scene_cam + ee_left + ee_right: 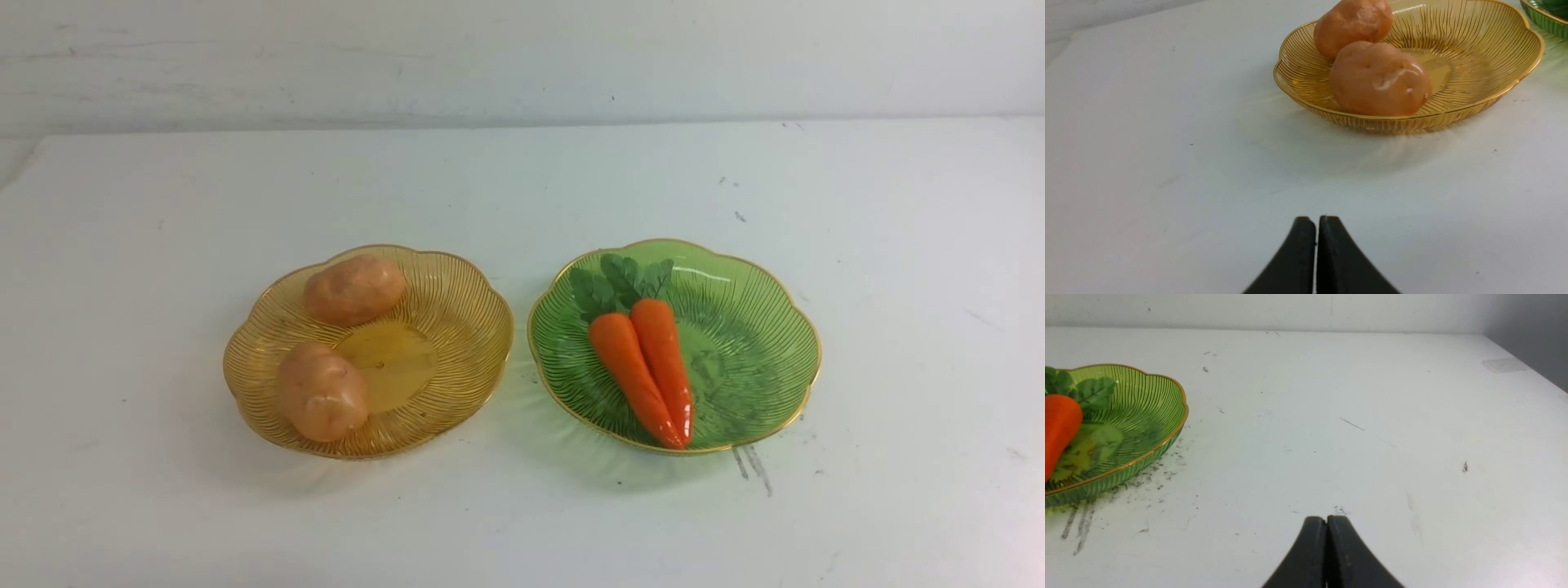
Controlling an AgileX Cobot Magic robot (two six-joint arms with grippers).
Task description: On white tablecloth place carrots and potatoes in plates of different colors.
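Two tan potatoes (355, 289) (322, 392) lie in the amber-yellow plate (457, 318) on the left of the white tablecloth (522, 188). Two orange carrots (633, 376) (665, 363) with green tops lie side by side in the green plate (759, 343) on the right. In the left wrist view the potatoes (1378, 79) (1353, 24) sit in the yellow plate (1494, 41), well ahead of my left gripper (1317, 220), which is shut and empty. My right gripper (1326, 520) is shut and empty over bare cloth, with the green plate (1147, 412) and a carrot (1059, 424) off to one side. Neither arm shows in the front view.
Dark scuff marks (751, 465) streak the cloth near the green plate's front edge. A pale wall (522, 57) runs behind the table. The table's right edge (1527, 363) shows in the right wrist view.
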